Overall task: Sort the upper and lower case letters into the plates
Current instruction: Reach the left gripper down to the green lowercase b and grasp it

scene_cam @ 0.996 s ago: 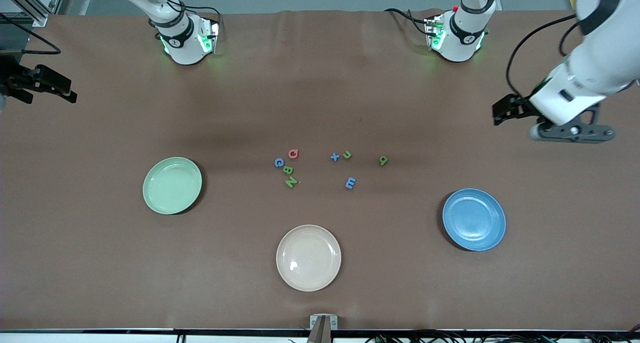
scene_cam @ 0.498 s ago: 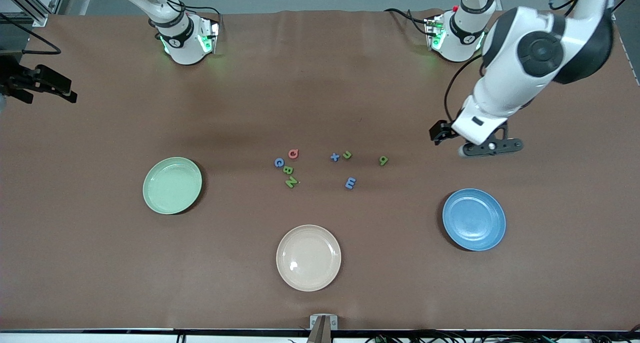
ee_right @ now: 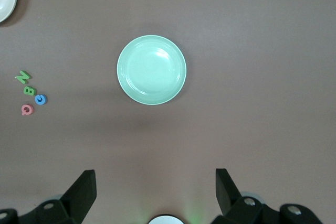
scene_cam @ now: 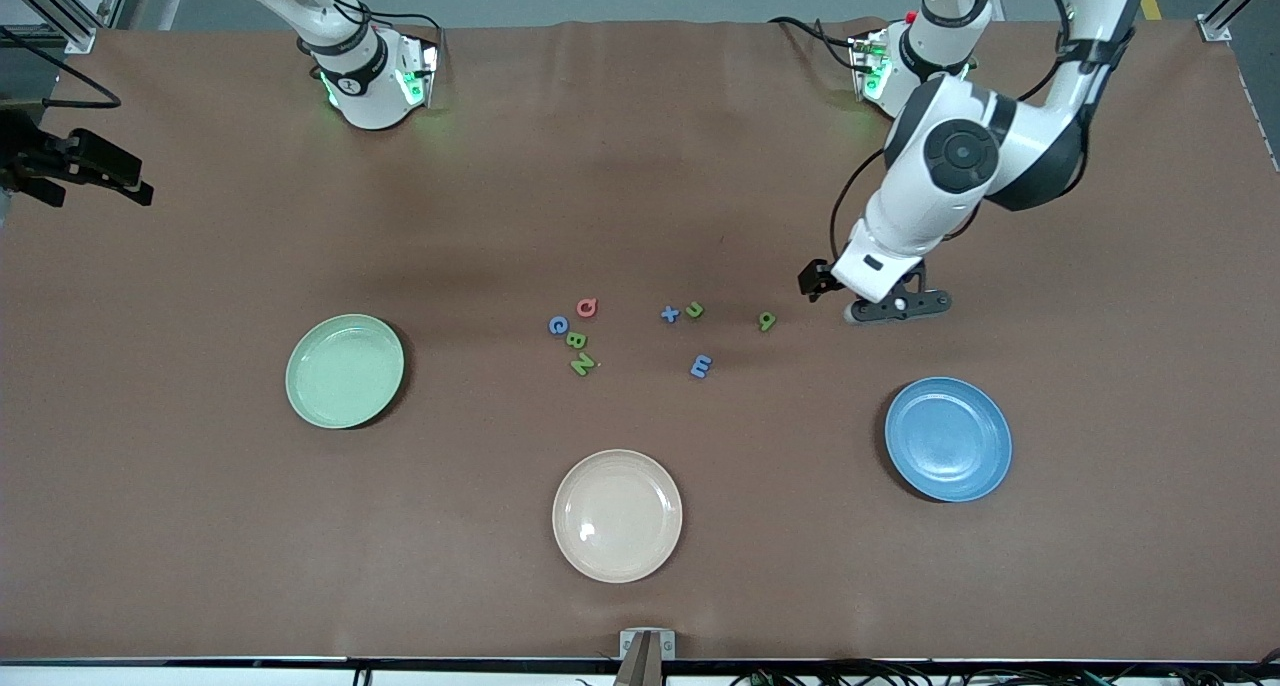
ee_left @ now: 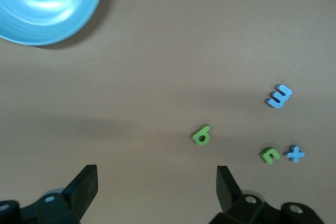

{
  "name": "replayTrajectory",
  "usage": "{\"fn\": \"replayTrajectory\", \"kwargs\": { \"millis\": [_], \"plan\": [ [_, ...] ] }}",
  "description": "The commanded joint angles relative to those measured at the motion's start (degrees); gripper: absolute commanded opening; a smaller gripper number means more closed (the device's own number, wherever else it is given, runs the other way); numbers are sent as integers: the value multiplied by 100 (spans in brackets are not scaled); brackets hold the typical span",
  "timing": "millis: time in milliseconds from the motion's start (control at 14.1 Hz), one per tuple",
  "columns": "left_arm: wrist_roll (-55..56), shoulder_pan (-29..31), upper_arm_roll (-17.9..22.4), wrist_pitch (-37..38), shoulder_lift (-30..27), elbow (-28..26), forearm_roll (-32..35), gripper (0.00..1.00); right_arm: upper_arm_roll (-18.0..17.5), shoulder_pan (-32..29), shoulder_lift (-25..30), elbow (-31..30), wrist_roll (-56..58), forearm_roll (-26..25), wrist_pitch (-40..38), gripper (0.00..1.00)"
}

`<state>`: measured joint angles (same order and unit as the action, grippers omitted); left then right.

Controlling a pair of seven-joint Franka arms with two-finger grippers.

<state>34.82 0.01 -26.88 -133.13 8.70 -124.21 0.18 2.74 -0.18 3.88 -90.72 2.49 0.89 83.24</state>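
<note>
brown table [scene_cam: 640, 166], holding: pale green plate [scene_cam: 345, 371] toward the right arm's end; blue plate [scene_cam: 948, 439] toward the left arm's end; cream plate [scene_cam: 617, 515] between them and nearest the front camera; all three plates bare. letters, eight, lay loose on the table between the pale green and blue plates, farther from the front camera than the cream plate: red q [scene_cam: 587, 308], blue c [scene_cam: 558, 325], green b [scene_cam: 576, 340] and green n [scene_cam: 582, 364] in one close cluster; blue x [scene_cam: 670, 314] just beside a small green letter [scene_cam: 694, 310]; blue m [scene_cam: 701, 366] nearer the camera; green letter with a round loop [scene_cam: 766, 320] apart, toward the left arm's end. left tool [ee_left: 156, 182] hovered over bare table just beside that looped letter, fingers spread wide, holding nothing. right tool [ee_right: 155, 184] waited at the right arm's end of the table, high over bare table off to the side of the pale green plate, fingers likewise wide apart, holding nothing.
</note>
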Motion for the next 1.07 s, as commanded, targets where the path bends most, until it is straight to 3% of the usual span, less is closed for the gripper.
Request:
{"fn": "replayTrajectory", "kwargs": {
  "millis": [0, 213, 569, 996],
  "plan": [
    [454, -246, -10, -510, 368, -113, 209, 96, -54, -70, 69, 72, 15, -63, 8, 100],
    [1095, -378, -19, -678, 711, -95, 798, 88, -45, -62, 17, 72, -3, -53, 8, 100],
    [1545, -633, -10, -995, 1116, -113, 1097, 82, -45, -79, -159, 72, 41, -71, 43, 100],
    [2301, -599, -19, -1478, 1634, -113, 2143, 78, -36, -106, -1283, 159, 76, -124, 588, 100]
  ]
}}
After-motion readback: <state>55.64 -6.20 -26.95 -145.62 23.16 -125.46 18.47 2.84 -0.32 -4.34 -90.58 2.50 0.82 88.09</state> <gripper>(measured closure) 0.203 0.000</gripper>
